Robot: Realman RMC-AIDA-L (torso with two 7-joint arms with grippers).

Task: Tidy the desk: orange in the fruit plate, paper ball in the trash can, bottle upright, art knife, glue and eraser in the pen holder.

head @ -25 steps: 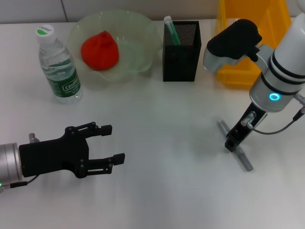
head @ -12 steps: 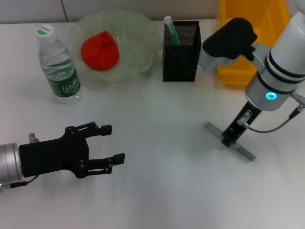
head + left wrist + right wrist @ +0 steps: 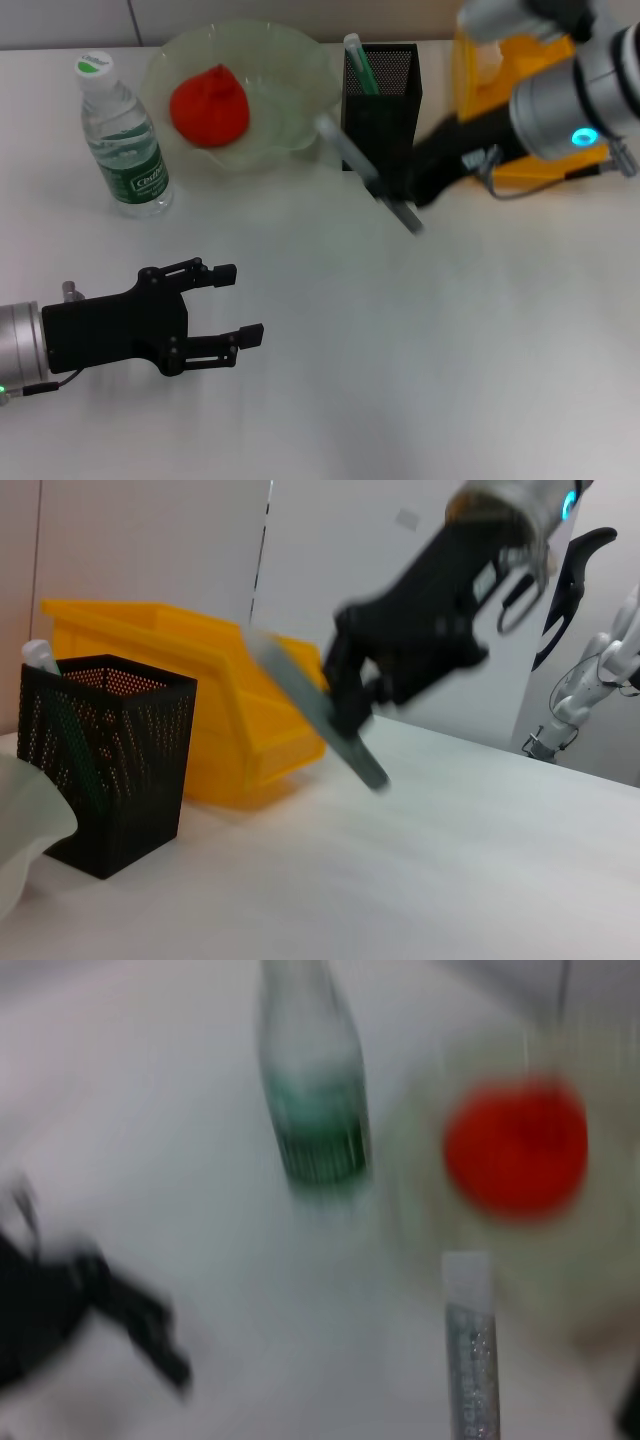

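Observation:
My right gripper (image 3: 408,192) is shut on the grey art knife (image 3: 358,168) and holds it tilted in the air just in front of the black mesh pen holder (image 3: 380,100). A green glue stick (image 3: 358,62) stands in the holder. The left wrist view shows the same knife (image 3: 322,723) and gripper (image 3: 352,692) beside the holder (image 3: 110,760). The orange (image 3: 209,105) lies in the pale fruit plate (image 3: 295,110). The bottle (image 3: 122,135) stands upright at the far left. My left gripper (image 3: 243,302) rests open at the lower left. Paper ball and eraser are out of view.
A yellow bin (image 3: 475,80) stands to the right of the pen holder, partly behind my right arm. In the right wrist view the knife (image 3: 470,1360) points toward the orange (image 3: 515,1150) and the bottle (image 3: 315,1090).
My right gripper lifted the art knife off the table at the right and swung it up and left to the front of the pen holder. The left arm stayed still.

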